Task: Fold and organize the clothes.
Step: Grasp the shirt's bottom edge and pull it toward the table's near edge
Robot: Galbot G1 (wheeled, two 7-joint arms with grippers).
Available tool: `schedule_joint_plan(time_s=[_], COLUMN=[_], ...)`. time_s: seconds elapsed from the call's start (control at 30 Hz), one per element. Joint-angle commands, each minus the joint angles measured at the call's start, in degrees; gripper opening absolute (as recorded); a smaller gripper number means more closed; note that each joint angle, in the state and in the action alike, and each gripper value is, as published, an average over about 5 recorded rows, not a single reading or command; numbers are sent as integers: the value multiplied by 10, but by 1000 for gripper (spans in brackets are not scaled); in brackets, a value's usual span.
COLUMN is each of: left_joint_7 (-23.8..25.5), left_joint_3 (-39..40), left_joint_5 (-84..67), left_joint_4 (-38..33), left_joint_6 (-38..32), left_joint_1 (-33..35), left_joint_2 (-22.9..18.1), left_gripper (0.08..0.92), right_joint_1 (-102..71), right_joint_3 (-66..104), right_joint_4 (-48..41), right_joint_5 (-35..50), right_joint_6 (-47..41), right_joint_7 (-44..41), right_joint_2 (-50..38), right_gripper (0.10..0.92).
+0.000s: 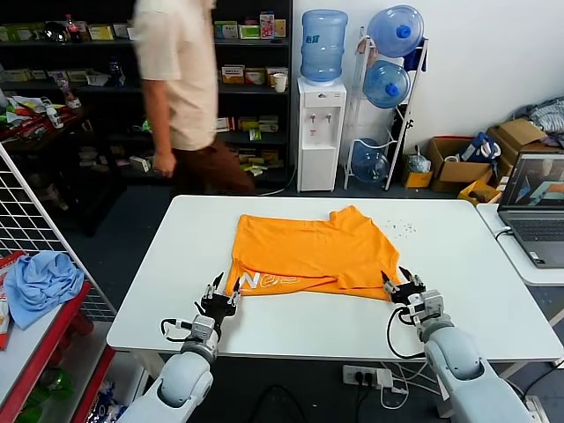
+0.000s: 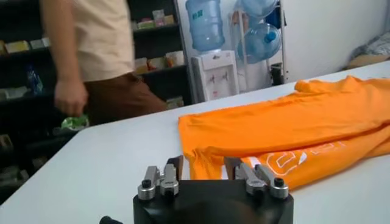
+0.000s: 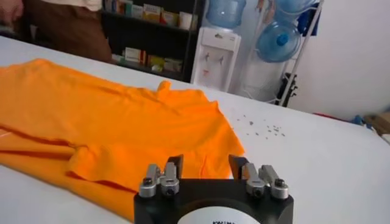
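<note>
Shirt (image 1: 308,251) lies flat on the table (image 1: 176,282), roughly mid-table and a bit toward the far edge, folded over itself in layers; white lettering (image 1: 269,280) shows on the strip along its near-left side. A sleeve bump sticks out on the far edge of the shirt. Left gripper (image 1: 220,298) sits low at the shirt's near-left corner, close to the table's near edge, jaws spread apart and nothing between them; in the left wrist view the left gripper (image 2: 203,171) has its fingers (image 2: 175,168) just short of the shirt (image 2: 292,128) hem, with the lettering (image 2: 286,161) right ahead. Contact with the fabric: can't tell. Right gripper (image 1: 401,286) is at the shirt's near-right corner, also near the near edge, jaws parted, holding nothing; right wrist view shows the right gripper (image 3: 206,167) with fingers (image 3: 239,167) over or just at the orange edge (image 3: 122,122), touching or not unclear. Small dark specks (image 1: 404,229) scattered on the table toward the far-right corner. Person (image 1: 185,88) is beyond the far edge, blurred. Laptop (image 1: 536,207) on a separate table off the right edge. Blue cloth (image 1: 40,282) on a shelf off the left edge. Water dispenser (image 1: 322,106) against the back wall.
</note>
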Motion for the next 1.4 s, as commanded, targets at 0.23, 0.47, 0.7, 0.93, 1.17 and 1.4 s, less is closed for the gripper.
schedule_joint_plan(time_s=[0.23,0.47,0.7,0.93,1.17,1.4], left_joint_7=[-8,-7,4,12,21,12], left_joint_3=[0,-4,-1,1,0,-8], left_joint_5=[-108,-131,-142,-141,-149,-166], left_joint_4=[-15,0,6,1,-16,-73], left_joint_6=[35,46,61,75,80,92], left_joint_1=[4,-9,-12,-6,7,43], left_joint_2=[13,9,8,12,23,50], left_gripper=[791,820,684,476,277,111], right_joint_1=[-37,-30,-31,-30,-46,-92], right_joint_3=[16,10,9,10,15,30], right_joint_4=[19,3,3,4,32,83], right_joint_5=[12,10,11,15,26,40], right_joint_6=[-30,-36,-42,-45,-56,-67], right_joint_7=[-2,-1,6,11,18,25], right_joint_2=[-5,5,6,4,-15,-45], right_gripper=[819,753,548,349,157,125])
